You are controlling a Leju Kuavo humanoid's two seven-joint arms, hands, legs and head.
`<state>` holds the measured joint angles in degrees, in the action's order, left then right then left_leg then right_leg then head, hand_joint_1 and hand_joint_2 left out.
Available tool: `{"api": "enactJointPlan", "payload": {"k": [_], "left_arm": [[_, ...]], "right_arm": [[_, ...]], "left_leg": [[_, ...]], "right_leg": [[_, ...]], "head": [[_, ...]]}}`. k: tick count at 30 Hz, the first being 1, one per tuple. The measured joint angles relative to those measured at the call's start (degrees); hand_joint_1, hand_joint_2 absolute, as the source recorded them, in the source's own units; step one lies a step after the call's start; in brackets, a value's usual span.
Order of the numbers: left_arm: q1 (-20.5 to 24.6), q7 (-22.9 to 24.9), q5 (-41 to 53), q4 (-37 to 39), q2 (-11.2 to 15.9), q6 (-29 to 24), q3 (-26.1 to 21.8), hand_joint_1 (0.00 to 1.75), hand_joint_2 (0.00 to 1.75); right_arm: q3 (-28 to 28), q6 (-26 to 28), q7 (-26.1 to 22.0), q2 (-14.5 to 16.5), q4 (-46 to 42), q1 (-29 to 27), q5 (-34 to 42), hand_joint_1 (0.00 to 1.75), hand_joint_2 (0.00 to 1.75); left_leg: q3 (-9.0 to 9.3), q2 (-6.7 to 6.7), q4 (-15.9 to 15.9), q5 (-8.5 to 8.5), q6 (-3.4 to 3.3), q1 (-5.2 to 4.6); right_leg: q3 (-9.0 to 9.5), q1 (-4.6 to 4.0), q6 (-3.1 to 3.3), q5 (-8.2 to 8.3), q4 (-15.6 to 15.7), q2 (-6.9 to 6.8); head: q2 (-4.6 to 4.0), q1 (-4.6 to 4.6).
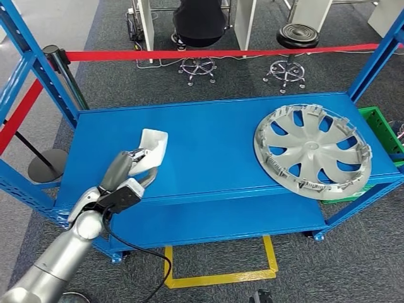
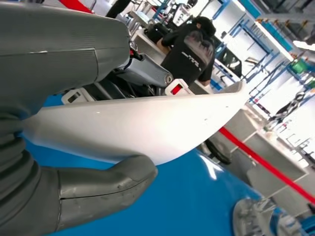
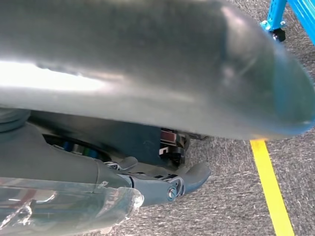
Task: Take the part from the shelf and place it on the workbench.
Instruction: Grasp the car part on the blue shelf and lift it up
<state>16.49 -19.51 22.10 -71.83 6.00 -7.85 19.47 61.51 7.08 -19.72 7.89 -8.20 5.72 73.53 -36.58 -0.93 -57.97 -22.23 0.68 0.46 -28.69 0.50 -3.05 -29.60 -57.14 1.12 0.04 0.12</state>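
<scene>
A: Nearest the camera is the silver left arm, coming up from the lower left corner, with the left hand (image 1: 125, 178) out over the front left of the blue shelf (image 1: 214, 145).

B: What is the hand doing?

A: It grips the white part (image 1: 151, 149); in the wrist view the thumb (image 2: 108, 189) lies under the part (image 2: 148, 128) and darker fingers lie over it. The part sits just above the shelf surface.

B: Anything close by?

A: A silver hubcap (image 1: 312, 151) lies flat on the right end of the shelf, well apart from the part. A red barrier tape (image 1: 214, 54) runs behind the shelf, with stools and a seated person beyond.

B: And the right hand?

A: The right hand (image 3: 156, 182) hangs above grey carpet near a yellow floor line (image 3: 273, 189); whether its fingers are apart or closed I cannot tell.
</scene>
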Motion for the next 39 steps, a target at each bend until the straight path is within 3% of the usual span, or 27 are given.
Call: {"api": "enactJointPlan", "payload": {"k": [5,12,15,20,23,27,30,32,35,36,37,39], "left_arm": [[-2.1,-3.2,-10.4,-3.7,-2.5,0.8,-3.2,1.75,1.75],[-5.9,-9.5,-23.6,-11.3,-6.4,6.4,-7.2,1.75,1.75],[-7.7,-13.1,-23.7,-15.3,-7.4,6.9,-7.9,1.75,1.75],[-12.6,-18.6,-18.7,-23.2,-9.3,-1.1,-8.9,1.75,1.75],[-15.7,-19.1,-19.1,-27.4,-9.9,-3.7,-9.7,1.75,1.75],[-18.7,-19.2,-19.2,-31.0,-10.0,-3.3,-10.9,1.75,1.75],[-19.9,-19.2,-17.2,-32.6,-10.0,-4.2,-11.2,1.75,1.75],[-20.3,-19.2,-14.9,-33.3,-10.0,-5.9,-11.1,1.75,1.75],[-21.0,-19.2,-13.3,-33.6,-9.8,-7.7,-10.6,1.75,1.75],[-21.3,-19.2,-13.4,-33.6,-9.7,-7.9,-10.5,1.75,1.75],[-21.6,-19.2,-13.6,-33.6,-9.7,-7.9,-10.3,1.75,1.75],[-21.9,-19.2,-14.4,-33.6,-9.7,-7.7,-10.2,1.75,1.75]], "right_arm": [[0.0,0.6,-0.8,0.0,0.0,0.0,0.0,0.0,0.0],[-0.1,1.3,-2.3,0.0,0.0,-0.2,0.7,0.0,0.0],[-0.2,1.3,-2.8,0.0,0.0,-0.2,1.2,0.0,0.0],[-1.1,1.4,-3.9,0.3,0.0,-0.5,2.7,0.0,0.0],[-1.7,1.7,-4.4,0.6,0.0,-0.5,3.3,0.0,0.0],[-2.1,1.8,-4.7,0.7,0.1,-0.5,3.6,0.0,0.0],[-2.3,1.8,-4.9,0.8,0.2,-0.5,3.7,0.0,0.0],[-2.4,1.7,-5.0,0.8,0.3,-0.4,3.9,0.0,0.0],[-2.5,1.7,-5.1,0.8,0.4,-0.4,4.2,0.0,0.0],[-2.5,1.7,-5.1,0.8,0.4,-0.3,4.3,0.0,0.0],[-2.6,1.7,-5.1,0.8,0.4,-0.3,4.3,0.0,0.0],[-2.6,1.7,-5.0,0.8,0.4,-0.2,4.5,0.0,0.0]], "left_leg": [[0.0,0.0,0.0,0.01,0.01,0.0],[-0.02,0.0,0.0,-0.02,0.0,-0.03],[-0.02,0.0,0.0,-0.04,-0.02,-0.09],[-0.02,0.0,0.0,-0.14,-0.16,-0.25],[-0.02,0.0,-0.1,-0.26,-0.34,-0.47],[-0.03,0.0,-0.3,-0.57,-0.81,-0.85],[0.12,0.05,0.0,-0.35,-1.45,-0.86],[0.28,0.16,0.5,-0.03,-1.89,-0.56],[0.18,0.38,0.6,0.13,-2.1,-0.47],[0.1,0.45,0.6,0.22,-2.09,-0.49],[0.01,0.49,0.6,0.33,-2.03,-0.48],[-0.14,0.43,0.6,0.66,-1.69,-0.4]], "right_leg": [[0.01,-0.01,0.0,0.01,0.0,0.03],[0.0,0.01,-0.01,0.01,0.0,0.03],[0.01,0.03,-0.01,0.01,0.0,0.03],[0.01,0.17,-0.07,-0.03,0.0,0.03],[0.03,0.39,-0.23,-0.12,0.0,0.02],[0.12,0.79,-0.63,-0.28,0.1,0.01],[0.38,0.96,-1.24,-0.33,0.2,-0.03],[-0.49,0.84,-1.45,-2.36,-2.1,-0.32],[-5.29,0.69,-1.52,-8.15,-13.1,-0.58],[-6.4,0.66,-1.53,-8.81,-15.7,-0.6],[-6.43,0.66,-1.51,-8.23,-16.1,-0.61],[-3.28,0.72,-1.41,-4.47,-10.3,-0.65]], "head": [[0.0,0.01],[0.01,0.0],[0.0,0.01],[0.01,0.01],[0.0,-0.01],[0.0,-0.02],[0.0,-0.02],[0.0,0.05],[0.01,0.07],[0.01,0.04],[0.0,0.07],[0.0,0.07]]}}
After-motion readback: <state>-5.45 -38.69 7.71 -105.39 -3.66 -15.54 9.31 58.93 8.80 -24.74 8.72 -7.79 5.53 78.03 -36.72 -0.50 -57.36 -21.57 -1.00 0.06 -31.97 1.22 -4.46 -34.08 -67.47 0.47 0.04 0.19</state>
